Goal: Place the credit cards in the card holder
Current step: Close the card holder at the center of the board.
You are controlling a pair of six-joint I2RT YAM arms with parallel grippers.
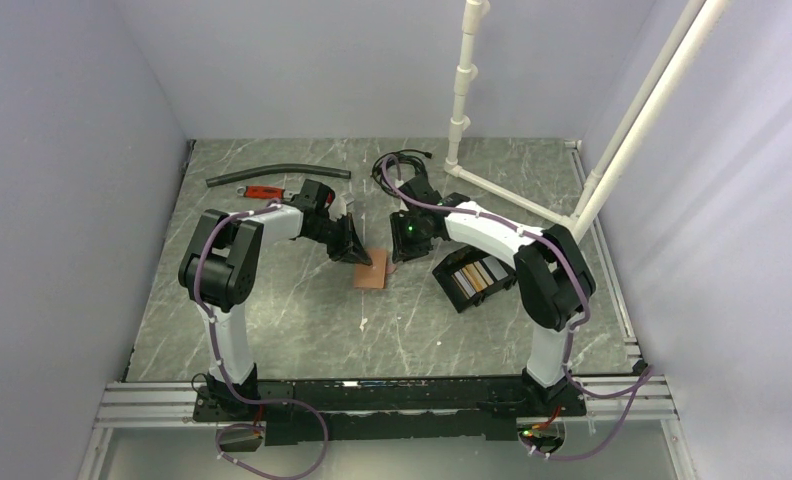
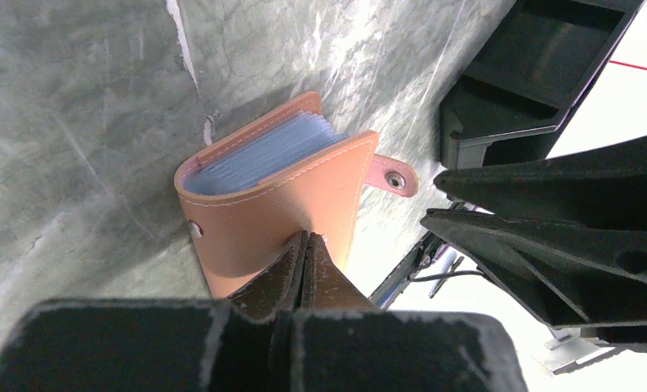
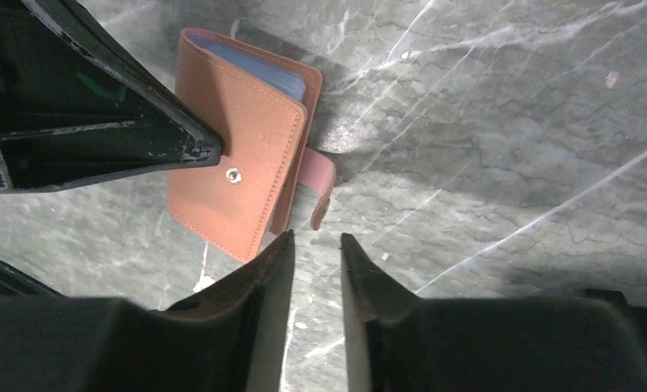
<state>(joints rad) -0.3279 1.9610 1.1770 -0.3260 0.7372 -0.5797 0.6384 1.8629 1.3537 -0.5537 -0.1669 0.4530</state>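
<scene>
The black card holder lies right of centre and holds gold, brown and whitish credit cards. A tan leather snap wallet lies mid-table, half open, with bluish sleeves showing. My left gripper is shut, and its tips press on the wallet's cover. My right gripper is open and empty. Its fingertips hover just beside the wallet and its strap tab. The left gripper's black finger shows in the right wrist view.
A black hose and a red tool lie at the back left. A cable bundle and a white pipe frame stand at the back right. The right arm's black body looms close to my left gripper.
</scene>
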